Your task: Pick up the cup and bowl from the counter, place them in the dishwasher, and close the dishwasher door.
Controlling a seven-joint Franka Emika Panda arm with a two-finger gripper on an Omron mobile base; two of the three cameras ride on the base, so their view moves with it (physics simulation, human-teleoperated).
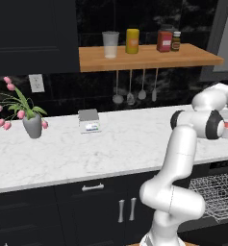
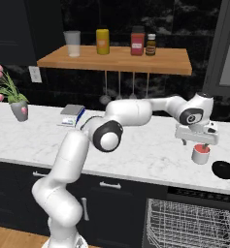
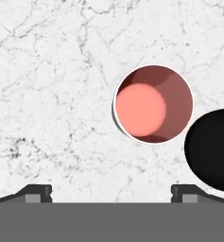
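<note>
**Cup first: take it by the rim wall**

Your gripper [image 2: 198,141] hangs just above the red cup [image 2: 201,154], jaws wide apart and holding nothing. The cup stands upright and empty on the counter [image 2: 150,145], near its front edge above the open dishwasher [image 2: 189,225]. It looks light, rigid and smooth, so pinch across one wall squarely. Just beside it lies the black bowl [image 2: 224,170], low and probably slippery.
</note>
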